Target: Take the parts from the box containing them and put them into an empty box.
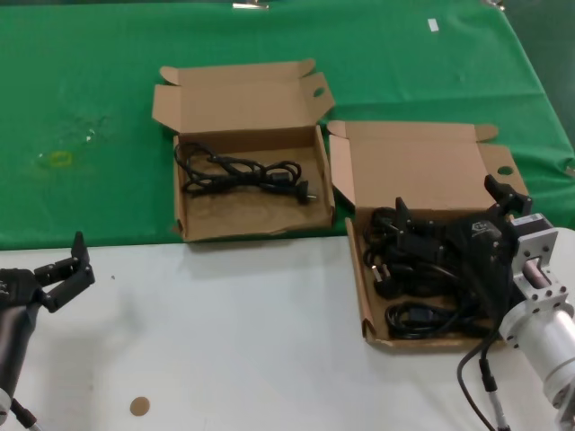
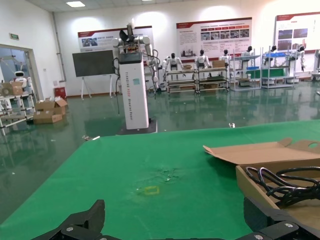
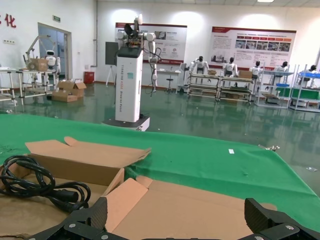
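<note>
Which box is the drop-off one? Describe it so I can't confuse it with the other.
Start at the green cloth covering the far part of the table. Two open brown mailer boxes sit along its near edge; take the one on the robot's left, the receiving box. It holds a single coiled black cable, whereas the other box, under the open right gripper, is piled with cables.

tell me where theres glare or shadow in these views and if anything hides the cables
Head view: even light, a soft shadow beside the left gripper; the right gripper covers part of the cables in the right box. Both wrist views: ceiling lights reflect off the glossy hall floor, and the single cable shows clearly.
</note>
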